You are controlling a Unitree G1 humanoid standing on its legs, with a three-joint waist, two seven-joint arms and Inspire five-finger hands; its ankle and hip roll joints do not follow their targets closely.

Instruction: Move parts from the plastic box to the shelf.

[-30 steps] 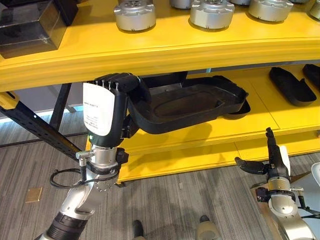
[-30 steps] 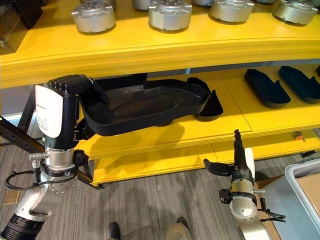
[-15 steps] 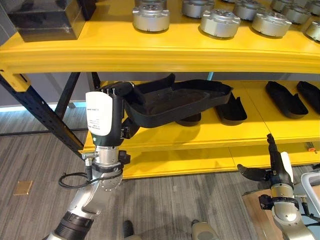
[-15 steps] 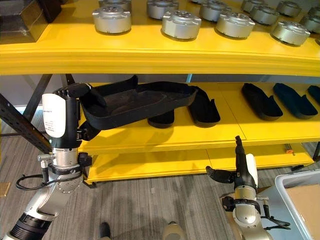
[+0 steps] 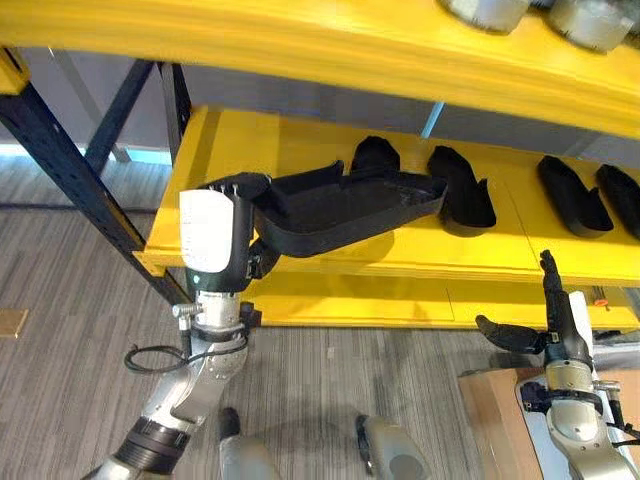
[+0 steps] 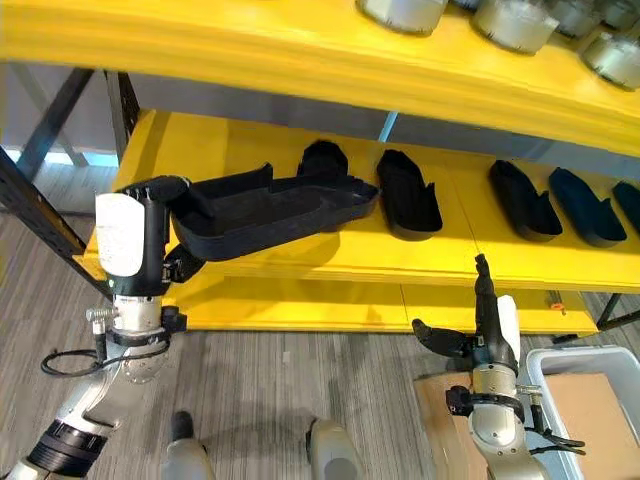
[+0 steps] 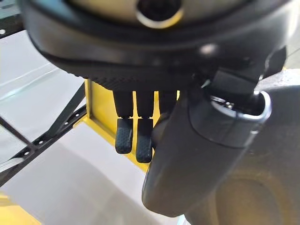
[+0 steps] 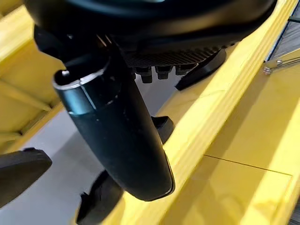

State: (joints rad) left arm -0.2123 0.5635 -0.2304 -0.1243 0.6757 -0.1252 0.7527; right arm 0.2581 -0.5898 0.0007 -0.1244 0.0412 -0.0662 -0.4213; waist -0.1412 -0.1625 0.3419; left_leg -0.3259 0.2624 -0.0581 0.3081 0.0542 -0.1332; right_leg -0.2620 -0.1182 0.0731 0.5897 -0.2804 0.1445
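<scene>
My left hand (image 5: 213, 230) is shut on the near end of a large black moulded plastic part (image 5: 345, 203), fingers curled over its rim. The part is held roughly level above the front left of the lower yellow shelf (image 5: 285, 140), its far end reaching towards the black parts lying there. In the left wrist view my fingers (image 7: 133, 138) curl down beside the thumb (image 7: 201, 154). My right hand (image 6: 485, 325) hangs low at the right in front of the shelf, open, fingers straight up, thumb out, holding nothing.
Several black shoe-shaped parts (image 5: 462, 188) (image 5: 573, 195) lie in a row on the lower shelf, one (image 5: 375, 152) behind the held part. Silver round parts (image 5: 482, 10) stand on the upper shelf. A dark upright post (image 5: 60, 150) is at the left. A pale box (image 6: 590, 400) sits at the lower right.
The whole picture has shifted up, so the camera moved. My left hand keeps its hold on the black part at the lower shelf's front. My right hand holds the same open pose.
</scene>
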